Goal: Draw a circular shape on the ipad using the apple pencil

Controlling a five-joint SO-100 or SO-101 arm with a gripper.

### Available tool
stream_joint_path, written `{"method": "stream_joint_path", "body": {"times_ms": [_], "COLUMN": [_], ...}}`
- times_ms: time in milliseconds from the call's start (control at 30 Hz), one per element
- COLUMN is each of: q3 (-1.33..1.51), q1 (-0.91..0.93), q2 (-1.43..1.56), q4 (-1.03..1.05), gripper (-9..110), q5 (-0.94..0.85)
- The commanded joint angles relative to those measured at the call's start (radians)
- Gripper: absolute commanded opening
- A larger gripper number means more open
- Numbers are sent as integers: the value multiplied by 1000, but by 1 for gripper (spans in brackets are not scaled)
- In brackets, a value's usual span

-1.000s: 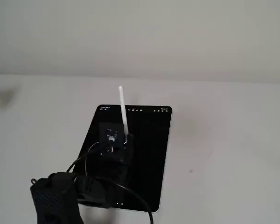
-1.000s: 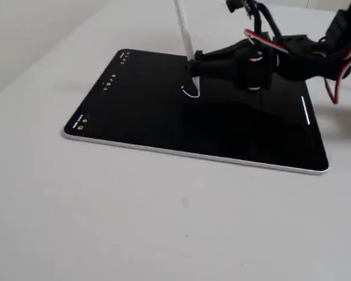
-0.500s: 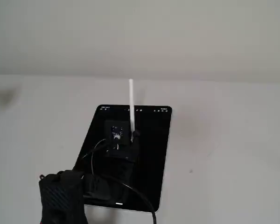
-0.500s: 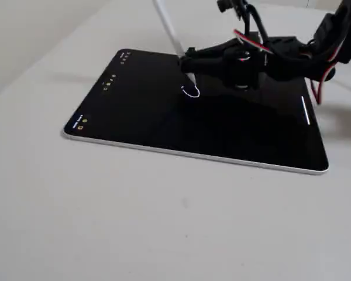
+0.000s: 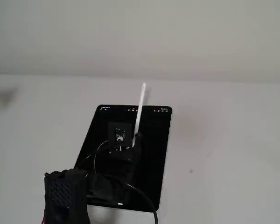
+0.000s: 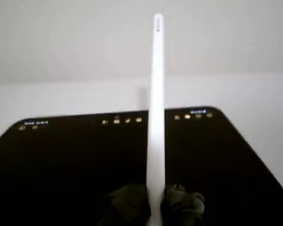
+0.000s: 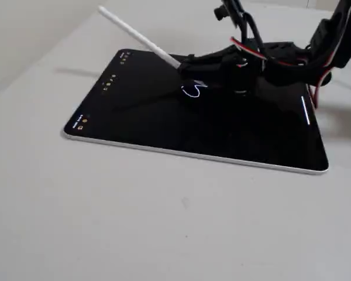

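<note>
Apple pencil: a thin, straight white stylus rod (image 7: pixel 139 40) is seen clamped near its lower end by the black wired end effector (image 7: pixel 190 73), whose two dark fingers (image 6: pixel 181 203) are closed on either side of it in the wrist view.
Axis: the rod is tilted steeply in a fixed view, its free end raised toward the icon edge of the tablet and its tip lowered toward the screen beside the drawn mark; contact at the tip cannot be told.
Circular shape: a small thin white scribbled loop (image 7: pixel 191 91) is shown near the middle of the screen.
Ipad: a large flat black-screened tablet with a thin silver edge (image 7: pixel 164 126) is laid flat on the pale bench (image 7: pixel 134 222).
Surroundings: black, red and white cables (image 7: pixel 263 50) are trailed over the far part of the screen; the arm covers the tablet's near portion in a fixed view (image 5: pixel 130 140).
</note>
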Motion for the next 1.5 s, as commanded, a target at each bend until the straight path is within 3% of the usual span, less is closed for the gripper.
{"method": "stream_joint_path", "body": {"times_ms": [0, 800, 1000, 1133, 1300, 1467], "q3": [-98, -216, -207, -118, 89, 202], "q1": [-15, -86, -100, -92, -80, -61], "q2": [-26, -114, -115, 5, 357, 779], "q4": [-83, -133, -252, -287, -83, 373], "gripper": [0, 0, 0, 0, 0, 0], "q5": [23, 34, 114, 267, 505, 782]}}
